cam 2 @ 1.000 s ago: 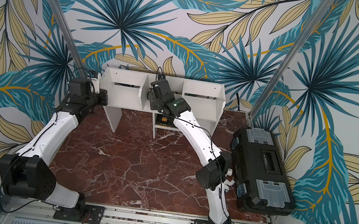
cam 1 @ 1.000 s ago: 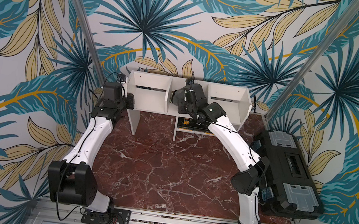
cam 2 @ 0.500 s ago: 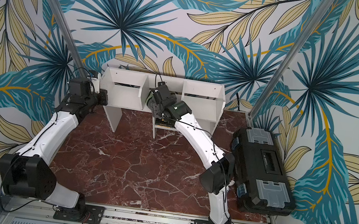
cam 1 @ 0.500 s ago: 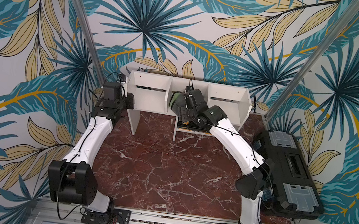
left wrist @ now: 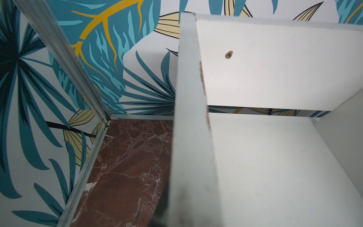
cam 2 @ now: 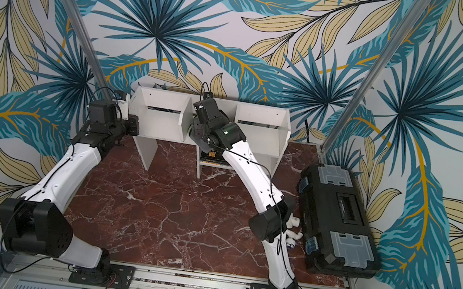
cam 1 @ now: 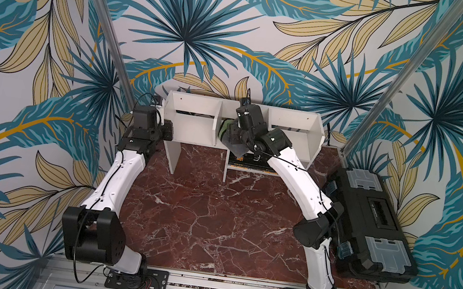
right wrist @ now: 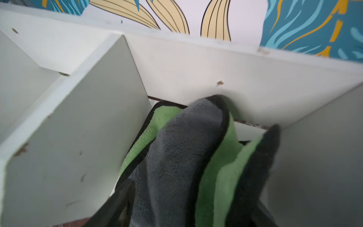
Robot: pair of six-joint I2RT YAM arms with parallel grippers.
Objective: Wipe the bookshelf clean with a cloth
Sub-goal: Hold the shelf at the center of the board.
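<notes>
1. Left fingers (left wrist: pixel 160 216) are together on the bookshelf (cam 1: pixel 195 128) end panel, seemingly steadying it.
2. Right fingers (right wrist: pixel 110 210) straddle the bunched cloth (right wrist: pixel 176 157) in the middle compartment; I cannot tell whether they grip it.
3. Wiping that compartment seems in hand; next, pinch the cloth firmly and sweep its floor.

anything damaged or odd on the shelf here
Yes: the white board bookshelf has brown chips along one upright panel's edge in the left wrist view, and the grey-and-green microfibre cloth sits crumpled in its middle compartment.
</notes>
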